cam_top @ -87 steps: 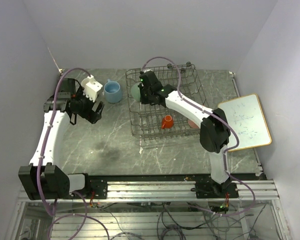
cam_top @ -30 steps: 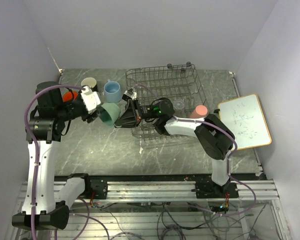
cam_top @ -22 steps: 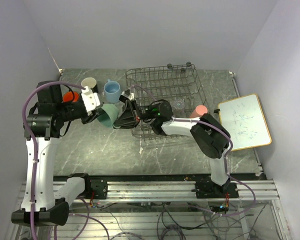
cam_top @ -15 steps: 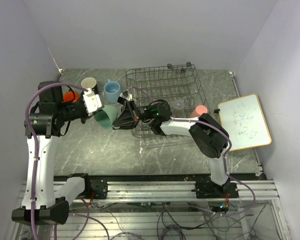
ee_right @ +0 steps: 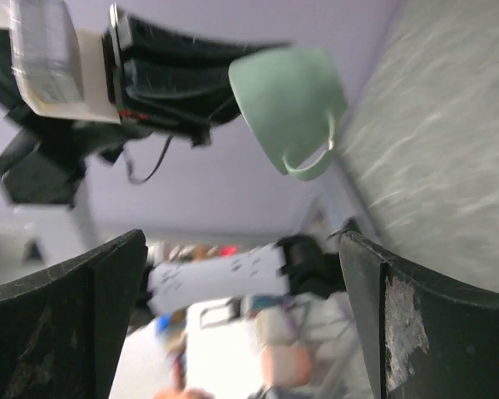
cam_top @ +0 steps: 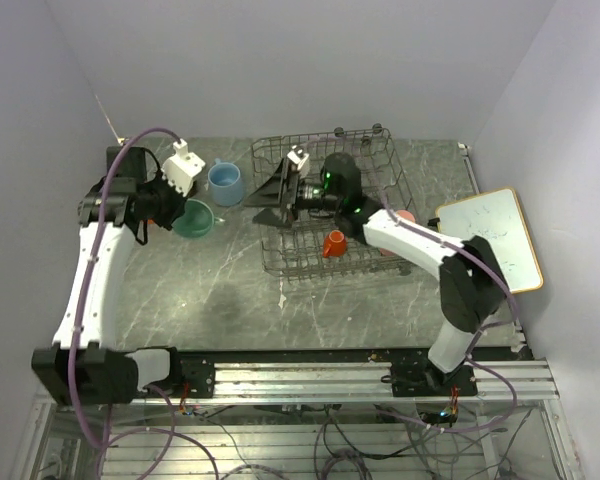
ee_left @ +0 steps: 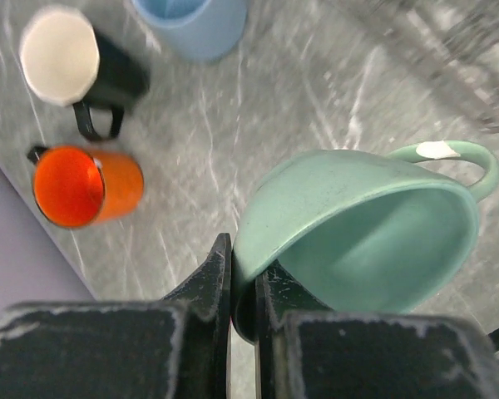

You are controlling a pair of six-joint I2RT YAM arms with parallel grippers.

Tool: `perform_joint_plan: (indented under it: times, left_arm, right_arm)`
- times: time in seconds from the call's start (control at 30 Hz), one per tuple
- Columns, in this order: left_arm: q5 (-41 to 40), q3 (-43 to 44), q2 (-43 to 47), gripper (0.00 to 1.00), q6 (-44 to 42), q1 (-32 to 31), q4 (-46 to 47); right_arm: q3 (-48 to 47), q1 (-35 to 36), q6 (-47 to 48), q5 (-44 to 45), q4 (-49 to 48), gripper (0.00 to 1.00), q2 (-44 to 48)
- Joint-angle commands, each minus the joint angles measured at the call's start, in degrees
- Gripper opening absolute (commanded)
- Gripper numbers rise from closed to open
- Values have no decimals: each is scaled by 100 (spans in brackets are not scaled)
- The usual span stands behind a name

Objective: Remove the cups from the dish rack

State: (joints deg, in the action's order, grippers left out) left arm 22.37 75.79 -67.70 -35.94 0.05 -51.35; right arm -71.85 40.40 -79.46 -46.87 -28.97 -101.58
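My left gripper [ee_left: 243,283] is shut on the rim of the pale green cup [ee_left: 358,224], one finger inside and one outside. In the top view that cup [cam_top: 192,218] hangs above the table left of the grey wire dish rack [cam_top: 380,160], beside the light blue mug [cam_top: 225,183]. The black mug [ee_left: 66,58] and orange mug [ee_left: 79,184] stand on the table below the cup. My right gripper [cam_top: 262,203] is open and empty at the rack's left edge, apart from the cup [ee_right: 287,104]. A tiny orange cup [cam_top: 333,243] sits in the rack. The pink tumbler [cam_top: 405,215] peeks out behind the right arm.
A white board with a wooden frame [cam_top: 490,240] lies at the right side of the table. Walls close in the table at the back, left and right. The right arm stretches across the rack's middle.
The right gripper let go of the pale green cup, opened wide and drew back toward the rack. The left gripper shut on the cup's rim and lifted it slightly.
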Motion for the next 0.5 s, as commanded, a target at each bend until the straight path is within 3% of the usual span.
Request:
perform_joint_plan:
  times: [0.0,0.07,0.2,0.37,0.47]
  left_arm:
    - [-1209,59,-535,7,561,-14,97]
    - [-1403,44,-886,7,642,-6,183]
    - [-1864,205,-1699,7,749,3,358]
    - [-2285,425,-2639,7,790,3,648]
    - [-2403,543,-3056,7,765,12,759]
  right_arm:
    - [-702,-249,3033,2212,4352,100,589]
    - [-717,-478,3308,2843,4702,100,818]
    - [-506,-1125,3614,3263,4883,100,1355]
    - [-701,-1180,4560,5244,5683,100,1788]
    - [-772,-1184,4914,5914,6136,100,1849]
